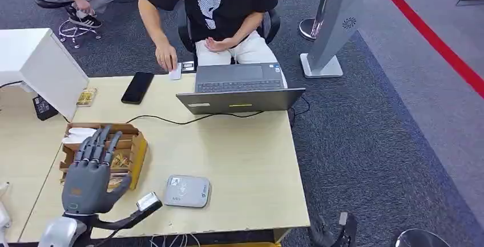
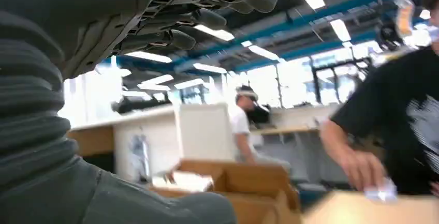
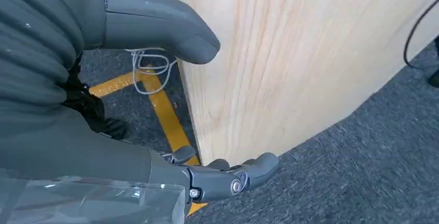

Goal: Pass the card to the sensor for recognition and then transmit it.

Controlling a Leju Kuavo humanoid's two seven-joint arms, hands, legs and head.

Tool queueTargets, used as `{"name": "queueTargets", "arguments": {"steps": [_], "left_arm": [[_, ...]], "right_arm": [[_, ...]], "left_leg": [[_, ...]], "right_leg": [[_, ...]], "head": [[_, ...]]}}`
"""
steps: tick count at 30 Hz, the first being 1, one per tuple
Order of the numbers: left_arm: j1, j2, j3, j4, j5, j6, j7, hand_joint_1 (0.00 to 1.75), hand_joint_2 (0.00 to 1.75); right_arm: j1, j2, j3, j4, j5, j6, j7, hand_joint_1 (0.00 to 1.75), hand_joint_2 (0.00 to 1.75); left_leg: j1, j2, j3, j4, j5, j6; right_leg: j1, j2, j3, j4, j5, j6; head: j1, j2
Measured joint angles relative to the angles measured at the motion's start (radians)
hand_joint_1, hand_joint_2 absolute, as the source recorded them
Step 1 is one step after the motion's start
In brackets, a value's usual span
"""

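- The left hand is being held above the table with its fingers straight, slightly apart, holding nothing.
- The fingertips are lying over the cardboard box, which holds a white item and small gold packets.
- The grey card sensor is lying beside the thumb.
- The right hand is hanging beside the table edge, its fingers loosely curled, nothing held.
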Motion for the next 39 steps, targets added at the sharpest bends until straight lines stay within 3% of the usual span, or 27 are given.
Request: {"name": "queueTargets", "arguments": {"steps": [6, 15, 18, 24, 25, 30, 39], "left_arm": [[0.047, 0.055, -0.033, 0.062, 0.027, -0.010, 0.101, 0.00, 1.75], [0.051, 0.079, -0.034, 0.098, 0.033, -0.016, 0.101, 0.00, 1.75], [0.049, 0.088, -0.034, 0.112, 0.019, -0.027, 0.129, 0.00, 1.75], [0.004, 0.131, 0.010, 0.208, -0.091, 0.030, 0.132, 0.00, 1.75], [-0.008, 0.140, 0.035, 0.233, -0.121, 0.063, 0.124, 0.00, 1.75], [-0.040, 0.150, 0.095, 0.268, -0.159, 0.124, 0.115, 0.00, 1.75], [-0.101, 0.154, 0.112, 0.328, -0.160, 0.135, 0.131, 0.00, 1.75]], "right_arm": [[0.003, -0.006, -0.007, -0.001, 0.003, -0.001, 0.000, 0.00, 1.75], [0.005, -0.008, -0.009, -0.001, 0.004, -0.001, 0.000, 0.00, 1.75], [0.004, -0.008, -0.008, -0.001, 0.012, 0.000, 0.003, 0.00, 1.75], [-0.005, -0.008, -0.007, 0.000, 0.039, 0.000, 0.020, 0.00, 1.75], [-0.007, -0.008, -0.006, 0.000, 0.040, 0.000, 0.023, 0.00, 1.75], [-0.011, -0.006, 0.000, 0.000, 0.052, 0.000, 0.028, 0.00, 1.75], [-0.022, 0.002, 0.019, 0.001, 0.059, 0.000, 0.035, 0.00, 1.75]], "left_leg": [[0.000, 0.000, 0.000, 0.000, 0.000, 0.000], [0.000, -0.002, 0.000, 0.000, 0.000, 0.000], [-0.001, -0.002, 0.000, 0.000, 0.000, 0.001], [0.000, -0.002, 0.000, 0.000, 0.000, 0.000], [0.000, -0.002, 0.000, 0.000, 0.000, 0.000], [0.000, -0.003, 0.000, 0.000, 0.001, 0.000], [-0.001, -0.003, 0.000, 0.000, 0.001, 0.000]], "right_leg": [[0.000, 0.000, 0.000, 0.000, 0.000, 0.001], [0.000, -0.002, 0.000, 0.000, -0.001, 0.001], [-0.001, -0.002, 0.000, 0.000, -0.001, 0.001], [0.000, -0.002, 0.000, 0.000, 0.000, 0.001], [0.000, -0.002, 0.000, 0.000, -0.001, 0.001], [0.000, -0.003, 0.001, 0.001, 0.000, 0.001], [-0.001, -0.003, 0.001, 0.000, 0.000, 0.001]], "head": [[0.000, 0.000], [0.000, 0.000], [0.000, 0.000], [0.000, 0.000], [0.000, 0.000], [0.000, 0.000], [0.000, 0.000]]}}
